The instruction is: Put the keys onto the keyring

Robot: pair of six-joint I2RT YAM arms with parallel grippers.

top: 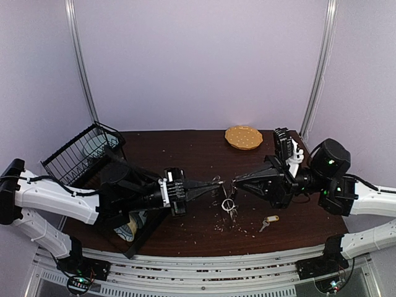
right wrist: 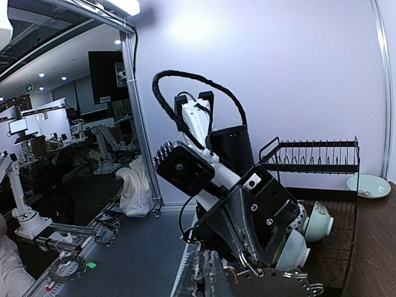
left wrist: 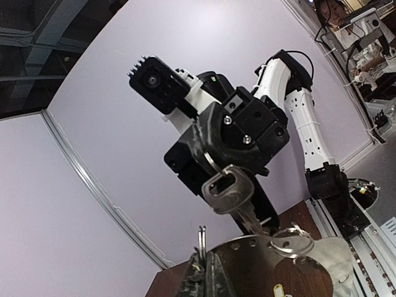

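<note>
Silver key [left wrist: 228,192], yellow-tagged key [top: 270,221], tan dotted disc [top: 243,137] and black wire rack [top: 83,151]; dark brown, crumb-speckled table [top: 185,145].

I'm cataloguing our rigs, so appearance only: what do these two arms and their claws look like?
The left arm and right arm have white links near the base and bulky black housings toward the wrist. The left claw and right claw are black, tapering to narrow tips. Both carry black cables; green lights glow on the right one.
</note>
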